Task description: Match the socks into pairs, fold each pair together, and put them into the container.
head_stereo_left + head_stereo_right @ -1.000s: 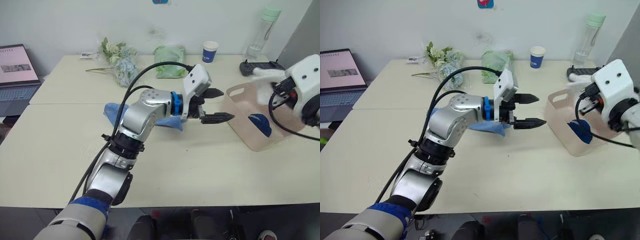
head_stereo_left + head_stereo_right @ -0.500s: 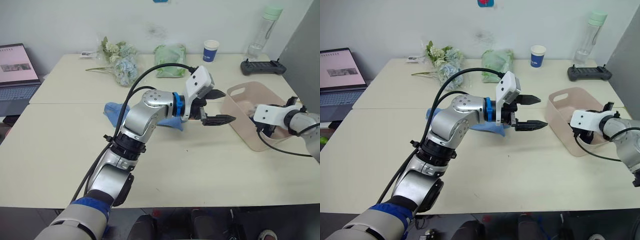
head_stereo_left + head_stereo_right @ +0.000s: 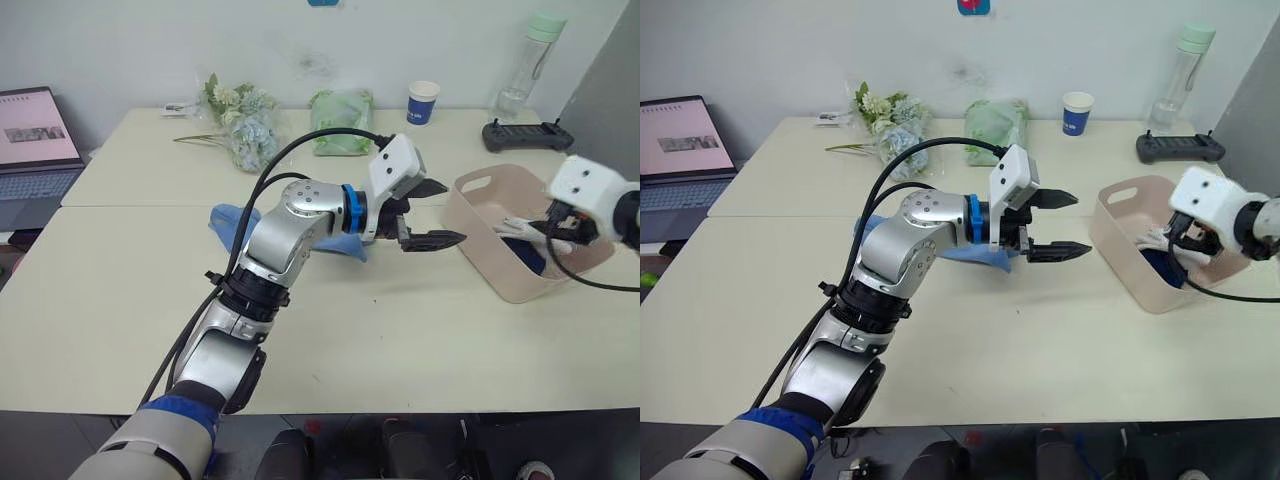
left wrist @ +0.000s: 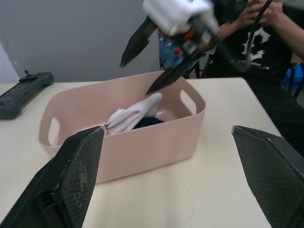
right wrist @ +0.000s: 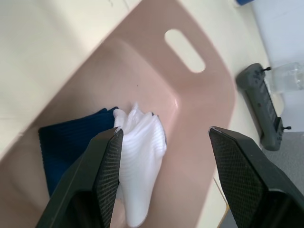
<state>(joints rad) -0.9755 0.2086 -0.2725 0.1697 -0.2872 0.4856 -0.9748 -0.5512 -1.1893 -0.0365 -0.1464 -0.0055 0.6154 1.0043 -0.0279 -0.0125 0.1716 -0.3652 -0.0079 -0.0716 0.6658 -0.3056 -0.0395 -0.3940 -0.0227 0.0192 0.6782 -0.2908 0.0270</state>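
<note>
The container [image 3: 497, 272], a pale pink tub, stands on the table at the right. In it a white pair of socks [image 5: 140, 156] lies on top of the navy socks [image 5: 71, 142]. My right gripper [image 5: 164, 129] hangs open just above the white pair [image 4: 133, 114], holding nothing. Light blue socks [image 3: 233, 222] lie on the table behind my left forearm. My left gripper [image 3: 440, 212] is open and empty, hovering just left of the container [image 4: 142, 147].
Along the far edge of the table are flowers [image 3: 240, 125], a green bag [image 3: 340, 108], a blue paper cup [image 3: 422, 102], a bottle [image 3: 525, 60] and a black controller [image 3: 525, 133]. A laptop [image 3: 30, 150] sits far left. A person [image 4: 259, 38] sits beyond the container.
My right gripper dipped into the container, opened and let go of the white pair, which now lies inside; it has since lifted a little. The left arm stayed put.
</note>
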